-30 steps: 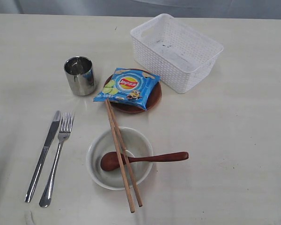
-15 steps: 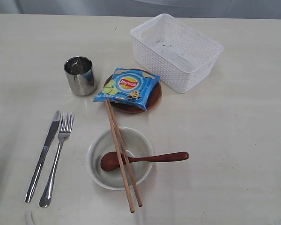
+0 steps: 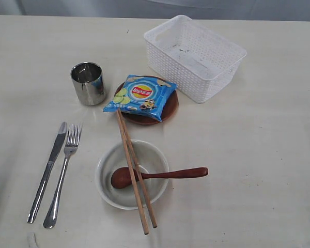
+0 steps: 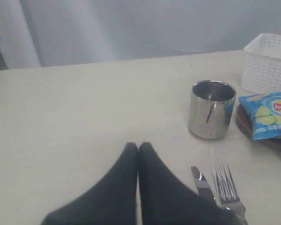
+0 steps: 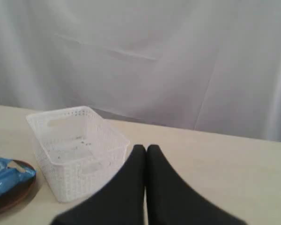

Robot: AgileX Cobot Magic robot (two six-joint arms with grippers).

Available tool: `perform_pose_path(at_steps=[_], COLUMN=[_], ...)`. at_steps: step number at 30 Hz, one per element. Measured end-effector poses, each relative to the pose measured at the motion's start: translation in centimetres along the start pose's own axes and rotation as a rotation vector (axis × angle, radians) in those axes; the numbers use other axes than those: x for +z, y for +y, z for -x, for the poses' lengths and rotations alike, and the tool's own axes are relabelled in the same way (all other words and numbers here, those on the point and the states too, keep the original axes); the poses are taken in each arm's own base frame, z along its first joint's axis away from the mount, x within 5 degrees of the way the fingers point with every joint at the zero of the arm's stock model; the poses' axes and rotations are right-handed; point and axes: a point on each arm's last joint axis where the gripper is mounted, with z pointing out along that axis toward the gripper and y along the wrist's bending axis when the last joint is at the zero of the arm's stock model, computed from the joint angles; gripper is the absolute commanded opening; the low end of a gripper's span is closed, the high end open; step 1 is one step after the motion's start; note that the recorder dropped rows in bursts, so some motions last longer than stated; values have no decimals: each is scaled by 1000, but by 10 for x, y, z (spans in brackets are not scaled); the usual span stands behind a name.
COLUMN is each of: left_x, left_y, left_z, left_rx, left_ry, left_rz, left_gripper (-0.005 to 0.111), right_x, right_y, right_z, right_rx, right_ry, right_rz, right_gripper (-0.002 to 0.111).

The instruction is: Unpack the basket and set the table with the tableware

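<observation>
The white lattice basket (image 3: 195, 55) stands empty at the back right of the cream table (image 3: 258, 155). A steel cup (image 3: 88, 83) stands left of the brown plate (image 3: 168, 111). Knife (image 3: 47, 170) and fork (image 3: 63, 173) lie side by side at the front left. The speckled bowl (image 3: 107, 181) holds a wooden spoon (image 3: 160, 174), and chopsticks (image 3: 135, 173) lie across it. My left gripper (image 4: 138, 146) is shut and empty, short of the cup (image 4: 211, 109). My right gripper (image 5: 146, 148) is shut and empty high up, well away from the basket (image 5: 75, 145). Neither gripper shows in the exterior view.
A blue chip bag (image 3: 140, 96) lies on the brown plate and covers most of it. A pale curtain (image 5: 178, 61) hangs behind the table's far edge.
</observation>
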Motion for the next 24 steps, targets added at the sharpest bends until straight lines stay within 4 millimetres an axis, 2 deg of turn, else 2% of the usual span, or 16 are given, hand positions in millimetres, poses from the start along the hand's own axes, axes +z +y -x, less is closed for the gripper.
perform_pose_path(at_steps=[5, 10, 24], left_x=[0, 0, 0], left_y=[0, 0, 0], left_z=[0, 0, 0], left_rx=[0, 0, 0], left_ry=[0, 0, 0], left_rz=[0, 0, 0], left_gripper=[0, 0, 0], right_x=[5, 5, 4], right_y=[2, 3, 3], right_z=[-27, -41, -43], right_rx=[0, 2, 4], right_ry=[81, 185, 212], right_rz=[6, 12, 13], right_gripper=[-1, -1, -1])
